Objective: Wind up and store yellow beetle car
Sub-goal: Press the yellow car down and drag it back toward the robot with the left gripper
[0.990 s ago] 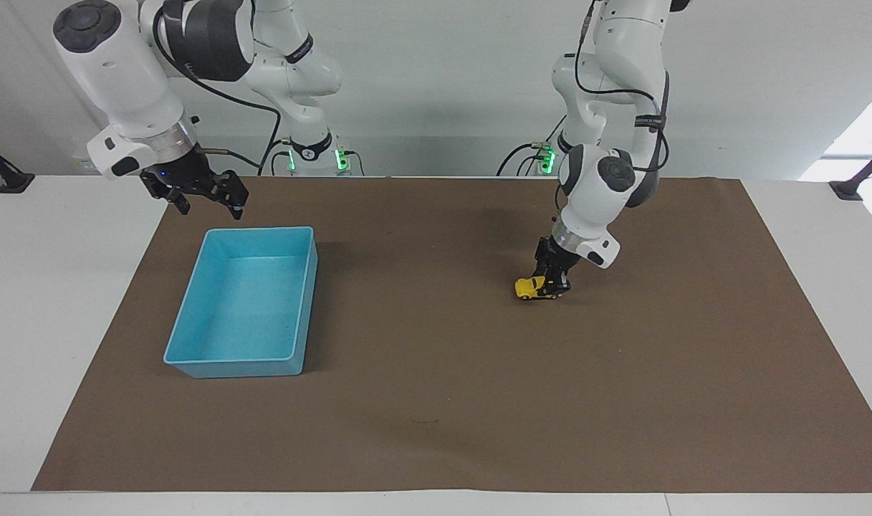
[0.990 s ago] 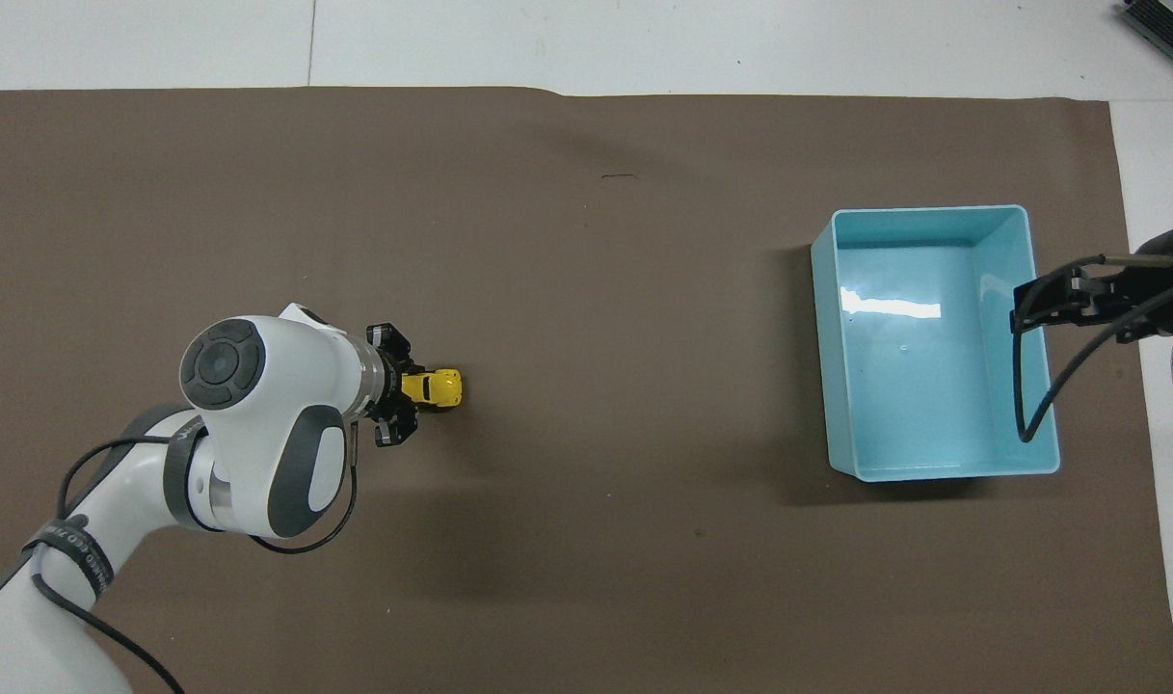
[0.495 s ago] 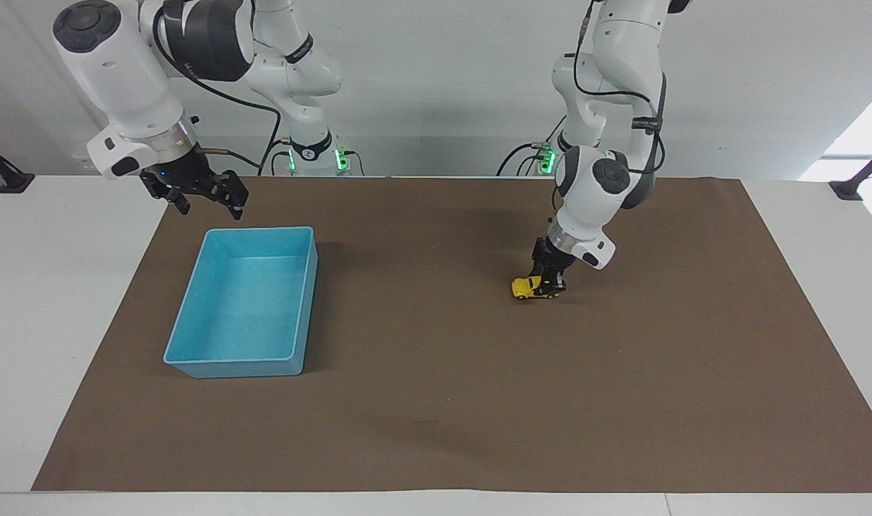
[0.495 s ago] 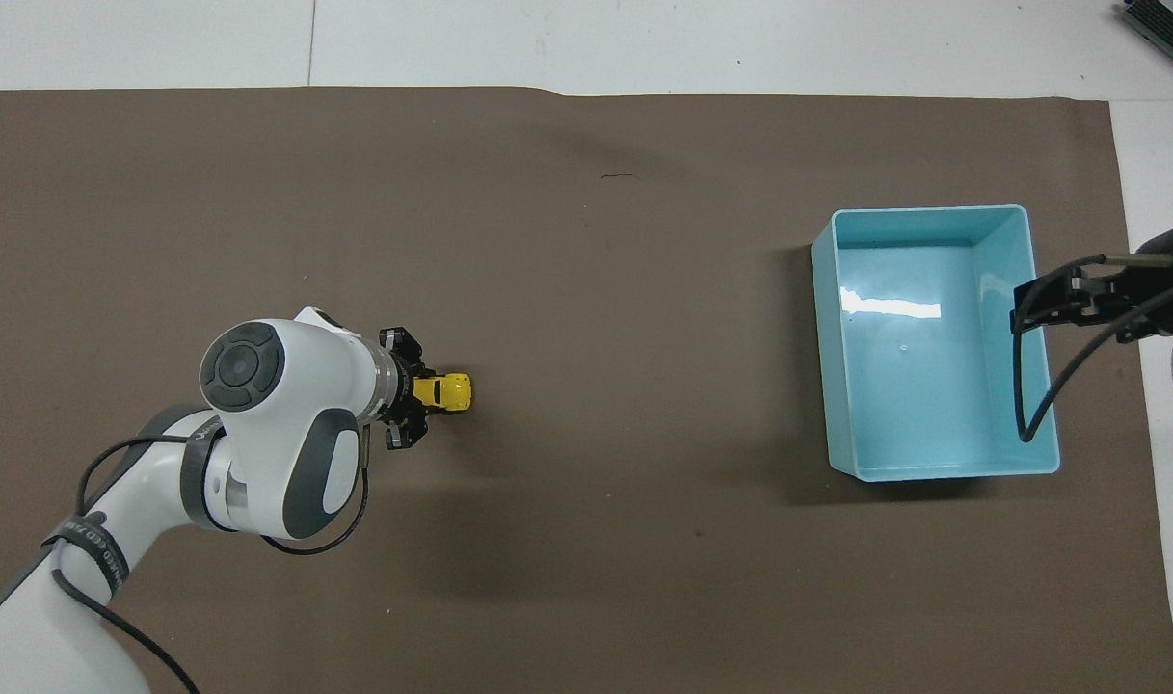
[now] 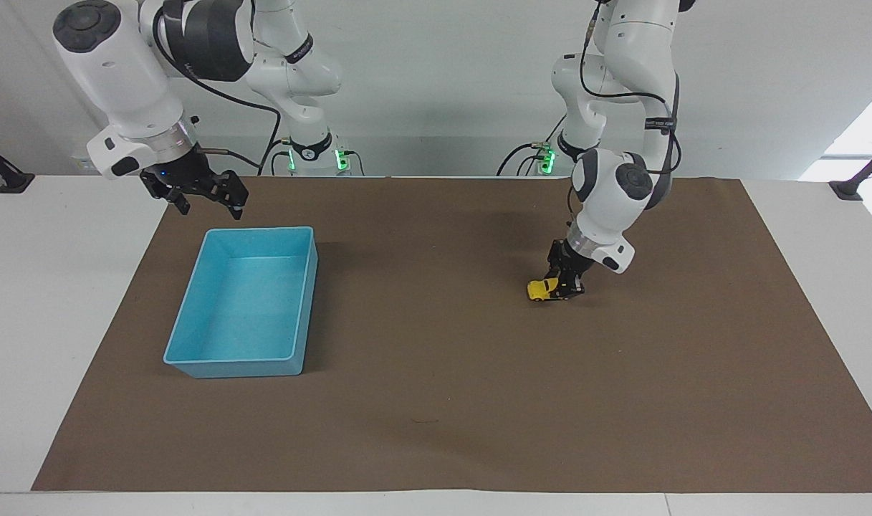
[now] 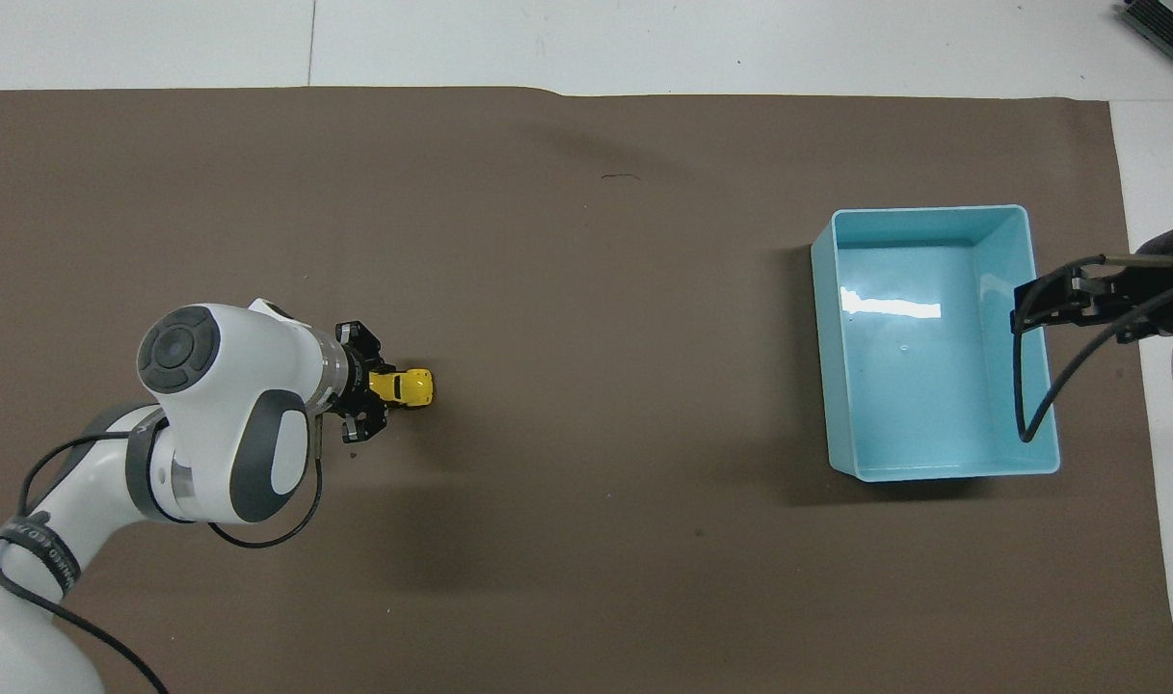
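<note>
The left gripper (image 5: 563, 285) is clamped on the rear of the car (image 5: 542, 288), which sits wheels-down on the brown mat (image 5: 436, 430) toward the left arm's end of the table. In the overhead view the car (image 6: 405, 387) pokes out at about 3 o'clock from the gripper (image 6: 366, 408), nose toward the bin (image 6: 841, 386).

The grip looks like the weak point. The fingers hold only the tail of a small, rounded, smooth body, so a pull-back stroke with too much downward push could pop the car out sideways. With too little push the wheels would probably skid on the mat and the spring would not wind. If the car is let go while wound, it may shoot toward 3 o'clock in the overhead view and stop short of the bin, hit its wall or veer off the mat. Lifting it by the tail alone risks it tilting and dropping on the way.

The blue bin stands well apart from the car, at the right arm's end. It is empty; only its bare floor shows. The right gripper (image 5: 205, 197) waits above the bin's edge nearest the robots, fingers apart and holding nothing.
</note>
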You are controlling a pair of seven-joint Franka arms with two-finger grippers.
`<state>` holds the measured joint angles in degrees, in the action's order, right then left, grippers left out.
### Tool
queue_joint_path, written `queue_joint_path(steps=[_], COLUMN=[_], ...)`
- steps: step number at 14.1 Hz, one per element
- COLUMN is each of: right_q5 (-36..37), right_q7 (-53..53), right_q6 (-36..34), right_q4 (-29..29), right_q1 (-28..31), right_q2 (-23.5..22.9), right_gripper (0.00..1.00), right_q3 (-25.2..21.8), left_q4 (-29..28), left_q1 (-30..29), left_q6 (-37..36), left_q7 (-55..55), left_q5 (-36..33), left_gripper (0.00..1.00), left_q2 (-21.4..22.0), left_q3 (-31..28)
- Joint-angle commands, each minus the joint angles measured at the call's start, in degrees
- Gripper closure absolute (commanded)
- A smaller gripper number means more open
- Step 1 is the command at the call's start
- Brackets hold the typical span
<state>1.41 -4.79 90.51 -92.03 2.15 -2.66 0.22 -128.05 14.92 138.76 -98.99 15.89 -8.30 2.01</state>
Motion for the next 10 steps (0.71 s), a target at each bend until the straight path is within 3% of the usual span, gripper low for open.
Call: queue_joint_path(steps=[1,7,8,9,10], right_q5=[-0.80,-0.80,-0.80,-0.80,-0.80], right_q7=[1.27,1.27,1.27,1.27,1.27], right_q6=[0.89,0.89,0.89,0.89,0.89], right_q4=[-1.40,-1.40,-1.40,-1.40,-1.40], right_q1=[0.48,0.48,0.48,0.48,0.48], right_q2=[1.25,1.25,1.25,1.25,1.25], right_gripper=[0.00,0.00,0.00,0.00,0.00], right_q3=[0.04,0.04,0.04,0.04,0.04], left_q4=[-0.53,-0.01,0.08,0.87,3.31], left_q1=[-3.05,-4.20,-4.20,-4.29,-4.55], left_q6=[2.39,0.72,0.46,0.37,-2.24], left_q7=[3.71,4.51,4.51,4.42,4.33], left_q5=[0.64,0.64,0.64,0.55,0.55], left_gripper=[0.87,0.71,0.53,0.01,0.00], left_q2=[-2.16,-2.16,-2.16,-2.16,-1.89], left_q3=[-0.25,-0.34,-0.34,-0.34,-0.43])
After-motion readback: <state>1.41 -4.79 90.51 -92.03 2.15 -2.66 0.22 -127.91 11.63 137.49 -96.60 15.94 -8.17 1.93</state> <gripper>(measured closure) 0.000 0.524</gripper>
